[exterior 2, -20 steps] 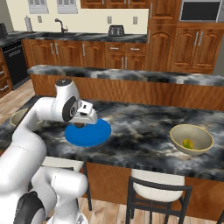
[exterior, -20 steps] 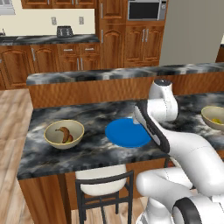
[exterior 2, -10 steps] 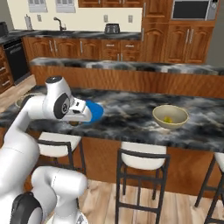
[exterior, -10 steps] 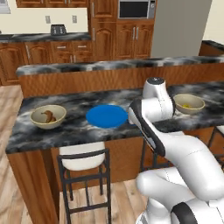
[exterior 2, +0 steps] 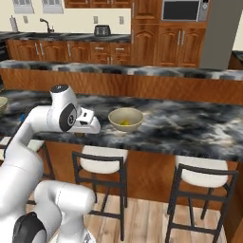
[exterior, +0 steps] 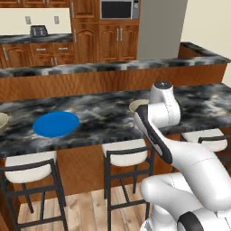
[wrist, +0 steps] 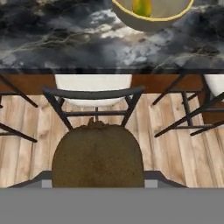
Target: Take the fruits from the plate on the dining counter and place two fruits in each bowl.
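In the hand view a dark brown ball (wrist: pixel 97 155) sits between my gripper's (wrist: pixel 97 177) fingers, which are shut on it. It hangs off the near edge of the dining counter (wrist: pixel 65 39), above a stool. One cream bowl (wrist: pixel 151 19) lies just ahead on the counter with a yellow-green fruit (wrist: pixel 142 6) inside. From the right base view, the gripper (exterior 2: pixel 90 127) is left of this bowl (exterior 2: pixel 125 119). The blue plate (exterior: pixel 56 124) lies bare at the left. The other bowl (exterior: pixel 2 121) peeks in at the left edge.
Black-framed stools with cream seats (exterior: pixel 124 153) (exterior 2: pixel 102 163) (wrist: pixel 94 89) stand under the counter's near edge, over a wooden floor. A raised wooden ledge (exterior: pixel 113 79) runs along the counter's far side. Kitchen cabinets and a microwave (exterior 2: pixel 179 9) line the back wall.
The base has driven right, so the whole scene slid left: the plate and left bowl moved away, the bowl with the yellow-green fruit came close. The ball stays gripped.
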